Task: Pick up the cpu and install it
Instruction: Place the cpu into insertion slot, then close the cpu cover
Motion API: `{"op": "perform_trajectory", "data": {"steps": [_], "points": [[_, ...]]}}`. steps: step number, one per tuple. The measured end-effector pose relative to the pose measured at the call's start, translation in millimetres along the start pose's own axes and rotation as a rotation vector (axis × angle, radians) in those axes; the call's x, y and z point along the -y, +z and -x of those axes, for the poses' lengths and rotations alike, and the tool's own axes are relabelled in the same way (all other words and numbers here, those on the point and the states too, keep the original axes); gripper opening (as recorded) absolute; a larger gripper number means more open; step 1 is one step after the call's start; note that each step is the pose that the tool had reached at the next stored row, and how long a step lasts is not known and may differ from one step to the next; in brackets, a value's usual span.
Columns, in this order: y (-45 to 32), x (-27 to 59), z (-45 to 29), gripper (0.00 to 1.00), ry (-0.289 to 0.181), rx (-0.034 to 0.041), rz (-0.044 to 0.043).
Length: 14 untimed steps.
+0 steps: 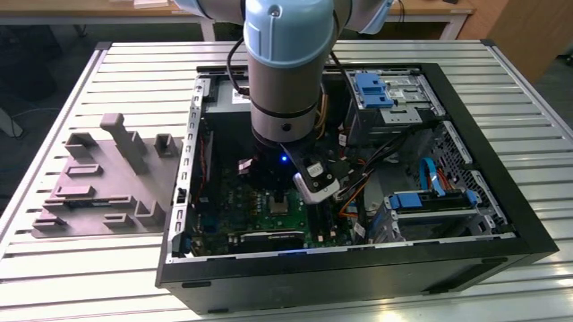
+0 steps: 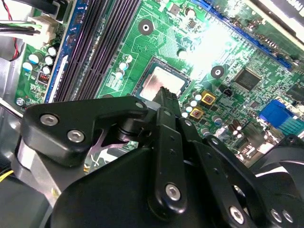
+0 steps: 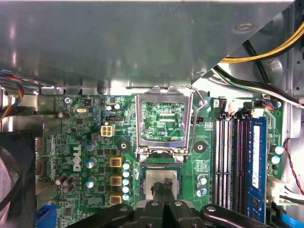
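Silvery cpu (image 3: pixel 153 176) lies in the socket (image 3: pixel 141 183) of the green motherboard (image 3: pixel 80 118) inside the open computer case (image 1: pixel 501 241), the socket's metal frame (image 3: pixel 164 97) hinged up beside it. The gripper (image 3: pixel 164 186), fingers pressed together, hangs with its tips over the chip; whether they touch it cannot be told

Silvery cpu (image 3: pixel 154 178), green motherboard (image 3: pixel 90 128)

The exterior view looks steeply down into the open computer case (image 1: pixel 358 272), with the bench (image 1: pixel 107 268) stretching toward nine o'clock. Both wrist views sit close behind the hand (image 3: pixel 163 187), sharing the CPU socket (image 3: pixel 141 183).
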<state>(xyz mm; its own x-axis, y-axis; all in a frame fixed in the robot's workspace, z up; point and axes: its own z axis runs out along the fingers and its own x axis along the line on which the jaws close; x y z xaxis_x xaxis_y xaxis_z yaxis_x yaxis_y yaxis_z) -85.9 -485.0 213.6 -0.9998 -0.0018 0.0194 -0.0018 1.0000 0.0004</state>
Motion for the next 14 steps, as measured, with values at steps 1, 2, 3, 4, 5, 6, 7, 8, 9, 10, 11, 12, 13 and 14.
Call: {"op": "perform_trajectory", "data": {"steps": [1, 2, 3, 4, 5, 6, 7, 8, 9, 10, 11, 12, 13, 14], "points": [[0.0, 0.0, 0.0, 0.11, 0.0, 0.0, 0.0], [0.0, 0.0, 0.0, 0.11, 0.0, 0.0, 0.0], [0.0, 0.0, 0.0, 0.11, 0.0, 0.0, 0.0], [-0.1, 0.0, 0.0, 0.11, 0.0, 0.0, 0.0], [-0.3, 0.0, 0.0, 0.11, 0.0, 0.0, 0.0], [-0.6, 0.0, 0.0, 0.11, 0.0, 0.0, -0.0001], [-0.6, 0.0, 0.0, 0.11, 0.0, 0.0, -0.0001], [-0.6, 0.0, 0.0, 0.11, 0.0, 0.0, 0.0], [-0.6, 0.0, 0.0, 0.11, 0.0, 0.0, 0.0], [-0.6, 0.0, 0.0, 0.11, 0.0, 0.0, -0.0001], [-0.6, 0.0, 0.0, 0.11, 0.0, 0.0, 0.0], [-0.6, 0.0, 0.0, 0.11, 0.0, 0.0, 0.0], [-0.7, 0.0, 0.0, 0.11, 0.0, 0.0, 0.0], [-0.7, 0.0, 0.0, 0.11, 0.0, 0.0, -0.0001]]}}
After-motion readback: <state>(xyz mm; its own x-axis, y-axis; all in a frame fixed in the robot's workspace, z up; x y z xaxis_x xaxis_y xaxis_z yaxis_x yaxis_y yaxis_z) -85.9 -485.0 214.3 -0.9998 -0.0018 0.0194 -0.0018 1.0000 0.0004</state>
